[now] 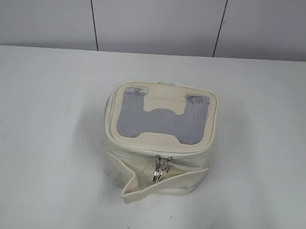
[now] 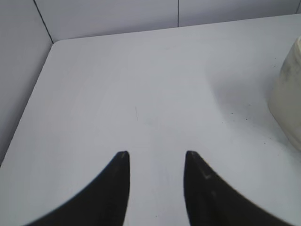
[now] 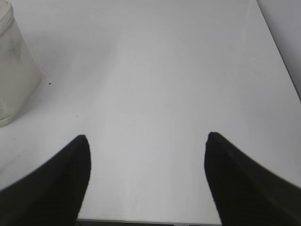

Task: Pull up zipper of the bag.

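The bag [image 1: 158, 170] is a small boxy cream-white fabric bag with a grey mesh top panel and a cream patch, standing mid-table in the exterior view. The zipper [image 1: 162, 166] shows as two silver sliders with ring pulls hanging together at the middle of the front rim. A loose strap [image 1: 165, 188] droops across the front. The bag's side shows at the right edge of the left wrist view [image 2: 288, 94] and the left edge of the right wrist view [image 3: 14, 80]. My left gripper [image 2: 156, 155] is open and empty over bare table. My right gripper [image 3: 146, 136] is wide open and empty. Neither gripper shows in the exterior view.
The white table [image 1: 45, 140] spreads around the bag. A white panelled wall [image 1: 157, 21] stands behind it. The table's left edge and back corner show in the left wrist view [image 2: 47, 52], its right edge in the right wrist view [image 3: 282, 52].
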Available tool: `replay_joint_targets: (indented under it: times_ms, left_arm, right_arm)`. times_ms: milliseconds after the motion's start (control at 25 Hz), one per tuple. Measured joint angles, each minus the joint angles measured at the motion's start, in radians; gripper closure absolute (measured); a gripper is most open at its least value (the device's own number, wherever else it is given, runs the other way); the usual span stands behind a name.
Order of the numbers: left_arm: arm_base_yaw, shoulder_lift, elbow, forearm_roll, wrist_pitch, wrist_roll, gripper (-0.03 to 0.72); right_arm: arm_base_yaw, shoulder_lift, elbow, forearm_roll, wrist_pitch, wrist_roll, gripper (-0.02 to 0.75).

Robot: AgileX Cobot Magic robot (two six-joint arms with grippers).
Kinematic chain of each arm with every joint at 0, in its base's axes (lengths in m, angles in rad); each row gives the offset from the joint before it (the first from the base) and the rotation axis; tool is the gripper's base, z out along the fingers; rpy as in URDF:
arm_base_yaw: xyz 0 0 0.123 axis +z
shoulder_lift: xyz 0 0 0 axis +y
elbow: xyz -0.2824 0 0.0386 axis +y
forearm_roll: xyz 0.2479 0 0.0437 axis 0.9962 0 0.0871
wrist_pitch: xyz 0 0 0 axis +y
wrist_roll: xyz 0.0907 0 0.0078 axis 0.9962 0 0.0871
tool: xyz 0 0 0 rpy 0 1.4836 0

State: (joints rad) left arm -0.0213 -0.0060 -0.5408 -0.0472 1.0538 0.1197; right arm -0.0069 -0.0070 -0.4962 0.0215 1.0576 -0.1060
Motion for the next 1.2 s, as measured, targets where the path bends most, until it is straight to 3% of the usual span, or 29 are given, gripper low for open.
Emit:
replay_joint_targets:
  times_ms: [600,800,1200]
  left_arm:
    - [0.0,0.0,0.001,0.0,0.0,0.0,0.384]
    - [0.0,0.0,0.001,-0.015,0.0,0.0,0.384]
    - [0.0,0.0,0.001,-0.018,0.0,0.0,0.384]
  right_arm:
    - [0.0,0.0,0.0,0.0,0.0,0.002,0.152]
    - [0.0,0.0,0.0,0.0,0.0,0.146,0.152]
    - [0.0,0.0,0.0,-0.021,0.0,0.165,0.152]
